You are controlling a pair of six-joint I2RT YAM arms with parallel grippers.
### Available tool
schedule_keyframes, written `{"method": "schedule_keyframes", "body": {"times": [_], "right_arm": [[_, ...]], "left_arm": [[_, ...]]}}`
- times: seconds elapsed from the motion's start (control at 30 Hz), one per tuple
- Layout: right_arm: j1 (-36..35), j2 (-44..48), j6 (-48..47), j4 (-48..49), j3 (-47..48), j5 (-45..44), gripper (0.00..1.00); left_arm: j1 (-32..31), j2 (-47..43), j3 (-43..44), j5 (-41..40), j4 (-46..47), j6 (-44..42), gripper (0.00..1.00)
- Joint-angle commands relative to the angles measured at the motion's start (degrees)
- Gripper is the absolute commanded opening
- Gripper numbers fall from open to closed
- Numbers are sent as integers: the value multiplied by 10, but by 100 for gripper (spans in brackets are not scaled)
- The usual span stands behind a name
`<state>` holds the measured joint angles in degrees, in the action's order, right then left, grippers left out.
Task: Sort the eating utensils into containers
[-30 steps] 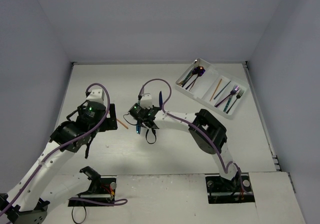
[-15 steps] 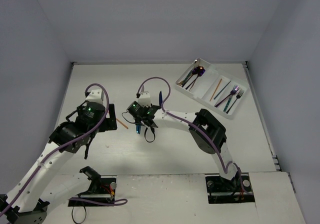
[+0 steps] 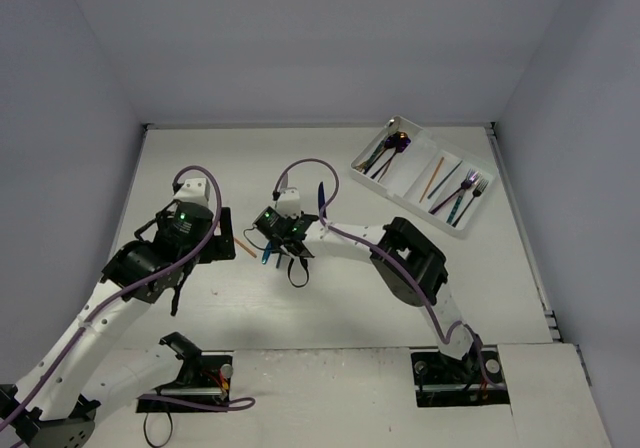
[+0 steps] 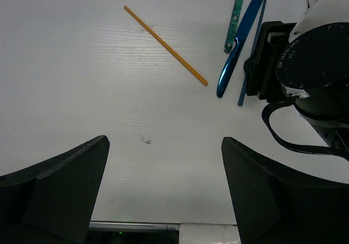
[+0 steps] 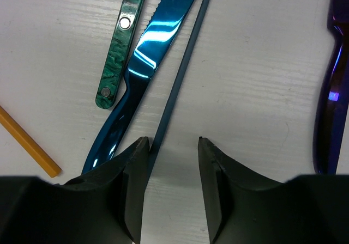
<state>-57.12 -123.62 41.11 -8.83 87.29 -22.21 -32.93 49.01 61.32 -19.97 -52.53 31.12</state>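
In the right wrist view my right gripper [image 5: 172, 145] is open and low over the table. A thin blue chopstick [image 5: 180, 75] lies between the jaws, against the left fingertip [image 5: 136, 151]. A shiny blue knife [image 5: 144, 64] and a teal marbled handle [image 5: 120, 45] lie just left of it. An orange chopstick [image 5: 30, 146] is at the far left and a purple utensil [image 5: 330, 80] at the right edge. My left gripper [image 4: 165, 140] is open and empty, near the orange chopstick [image 4: 163, 43]. The white tray [image 3: 400, 180] at the far right holds several utensils.
In the top view the right gripper [image 3: 280, 241] and left gripper [image 3: 218, 248] sit close together at the table's middle left. The purple knife [image 3: 321, 198] lies just right of the right wrist. Grey walls close in the table on three sides.
My right gripper has shifted a little to the left over the blue utensils. The left arm has stayed still in the top view. Nothing was picked up.
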Motion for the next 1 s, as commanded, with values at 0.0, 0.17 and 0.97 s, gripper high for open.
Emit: {"method": "schedule_keyframes", "body": {"times": [0.0,0.17,0.97], "right_arm": [[-1,26,9,-10,-32,-20,32],[3,42,12,-11,-63,-21,10],[369,206,-78,-13,-54,-12,0]], "left_arm": [[4,5,26,-6,8,-3,81],[4,6,27,-5,8,-3,81],[4,10,15,-9,7,25,81]]}}
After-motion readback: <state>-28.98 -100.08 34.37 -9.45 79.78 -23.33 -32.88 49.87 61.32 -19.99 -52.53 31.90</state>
